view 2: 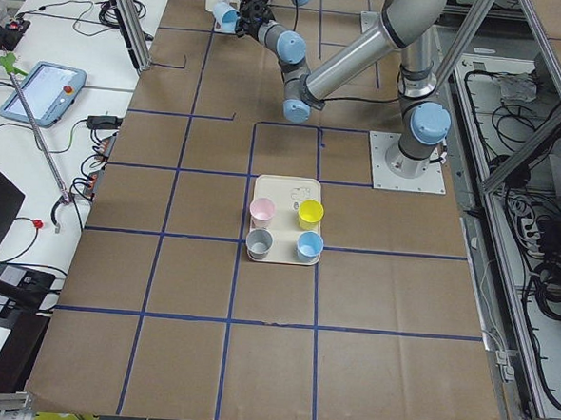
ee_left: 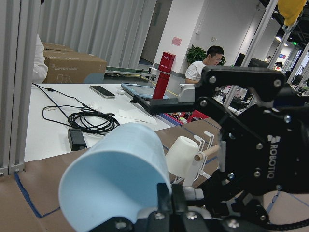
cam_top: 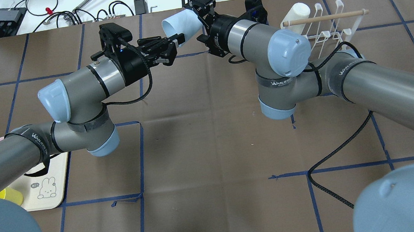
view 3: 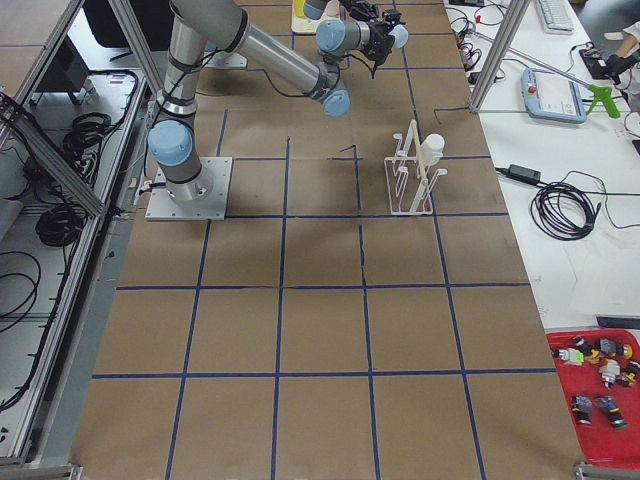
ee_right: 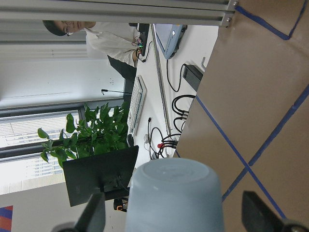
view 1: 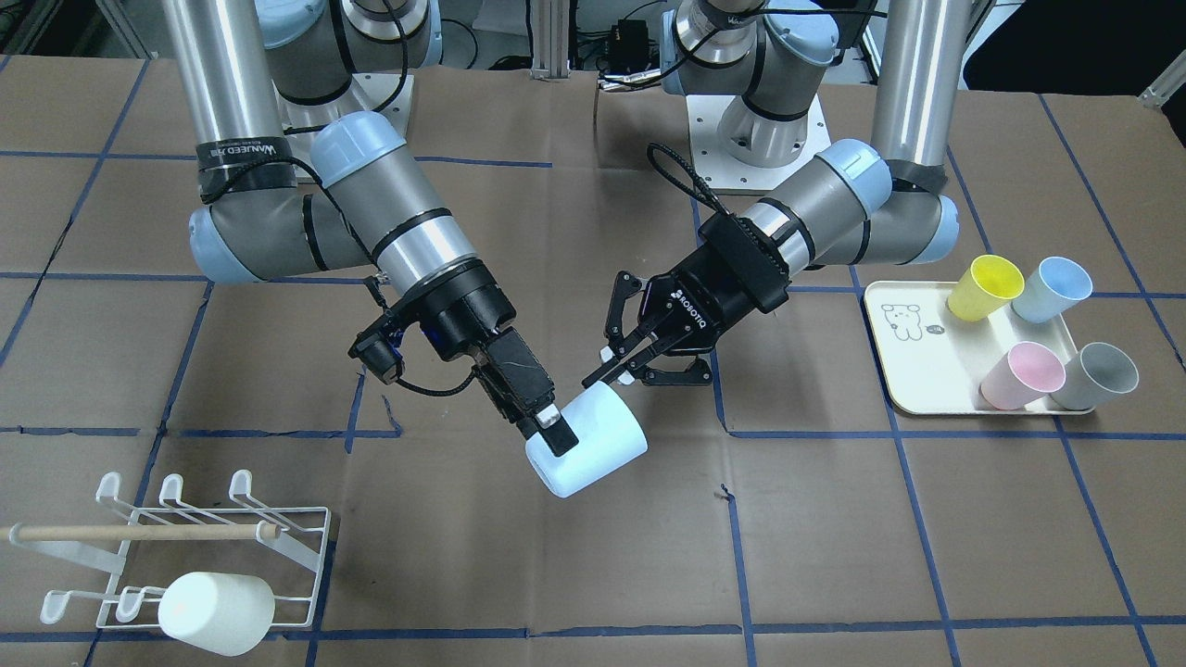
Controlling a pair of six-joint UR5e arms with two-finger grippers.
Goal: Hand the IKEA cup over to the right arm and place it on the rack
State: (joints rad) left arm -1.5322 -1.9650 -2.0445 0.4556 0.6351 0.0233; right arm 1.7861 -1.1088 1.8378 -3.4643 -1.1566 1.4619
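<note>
A pale blue IKEA cup [view 1: 598,449] hangs on its side above the table's middle, between both grippers. My left gripper [view 1: 607,373] is shut on the cup's rim; its fingers pinch the rim at the bottom of the left wrist view [ee_left: 166,205]. My right gripper [view 1: 559,440] is at the cup's base end. In the right wrist view the cup [ee_right: 174,193] sits between its spread fingers [ee_right: 91,217] with gaps on both sides, so it is open. The white wire rack [view 1: 296,547] with a wooden dowel stands by the right arm's side and holds a cream cup [view 1: 218,611].
A cream tray with a bear drawing [view 1: 913,371] lies on the left arm's side. It holds yellow [view 1: 985,287], blue [view 1: 1052,289], pink [view 1: 1024,375] and grey [view 1: 1095,375] cups. The table is brown board with blue tape lines.
</note>
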